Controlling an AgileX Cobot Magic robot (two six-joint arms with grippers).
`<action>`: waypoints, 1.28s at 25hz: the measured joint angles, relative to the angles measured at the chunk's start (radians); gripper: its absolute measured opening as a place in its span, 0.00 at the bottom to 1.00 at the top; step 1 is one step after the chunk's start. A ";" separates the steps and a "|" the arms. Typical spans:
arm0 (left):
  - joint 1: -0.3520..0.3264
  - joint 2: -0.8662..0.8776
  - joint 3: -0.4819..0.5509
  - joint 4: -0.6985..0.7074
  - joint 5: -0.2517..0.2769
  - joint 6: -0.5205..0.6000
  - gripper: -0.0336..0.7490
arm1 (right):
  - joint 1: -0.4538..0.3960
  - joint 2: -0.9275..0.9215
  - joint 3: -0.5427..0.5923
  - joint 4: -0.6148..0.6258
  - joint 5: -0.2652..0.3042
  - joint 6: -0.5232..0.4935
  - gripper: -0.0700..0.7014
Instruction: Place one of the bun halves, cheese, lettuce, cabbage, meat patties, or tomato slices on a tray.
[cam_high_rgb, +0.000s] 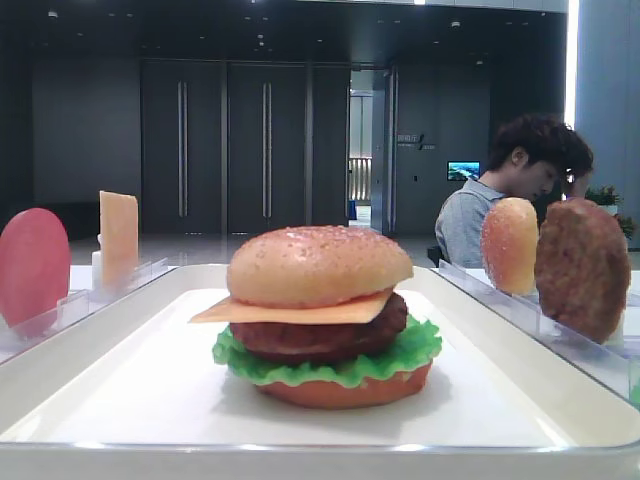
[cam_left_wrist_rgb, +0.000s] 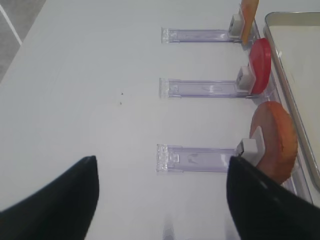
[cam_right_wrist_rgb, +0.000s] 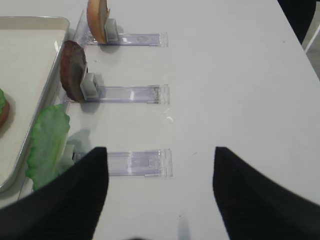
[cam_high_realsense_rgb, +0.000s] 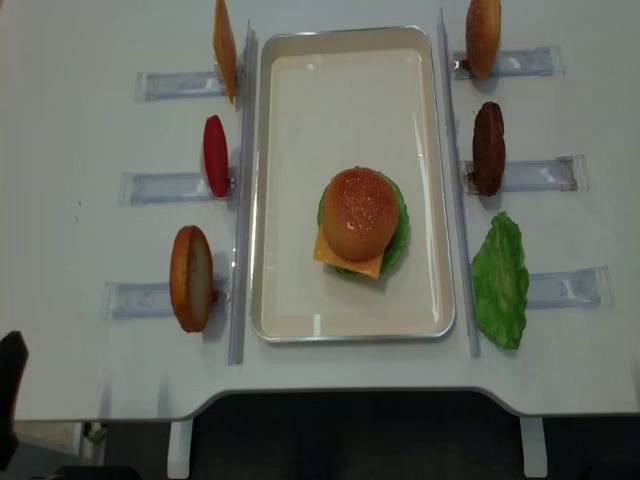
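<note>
While the stacked burger (cam_high_realsense_rgb: 359, 222) sits finished-looking in the middle of the tray (cam_high_realsense_rgb: 290, 150), bun top over cheese, patty, lettuce and base, your spare pieces stand on edge in the clear racks (cam_high_realsense_rgb: 160, 187) down both long sides.

On the left side, your left gripper (cam_left_wrist_rgb: 162, 200) hangs wide open and empty over bare table. The bun half (cam_left_wrist_rgb: 272, 140) stands just ahead and to its right, its disc face along the tray rim, thin edge up. Beyond it stand the tomato slice (cam_left_wrist_rgb: 261, 65) and the cheese (cam_left_wrist_rgb: 247, 15).

On the right side, your right gripper (cam_right_wrist_rgb: 160, 192) is likewise spread and holding nothing. The lettuce (cam_right_wrist_rgb: 47, 142) leans ahead and to its left, against the tray rim. Past it stand the meat patty (cam_right_wrist_rgb: 73, 70) and another bun half (cam_right_wrist_rgb: 96, 20).

Each arm's nearest piece lies inward, toward the tray. I judge you would reach that way and close across the thin edge.
</note>
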 joint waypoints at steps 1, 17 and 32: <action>0.000 0.000 0.000 0.000 0.000 0.000 0.82 | 0.000 0.000 0.000 0.000 0.000 0.000 0.65; 0.000 0.000 0.000 0.001 0.000 0.008 0.61 | 0.000 0.000 0.000 0.000 0.000 0.000 0.65; 0.000 0.000 0.000 0.001 0.000 0.008 0.38 | 0.000 0.000 0.000 0.000 0.000 0.000 0.65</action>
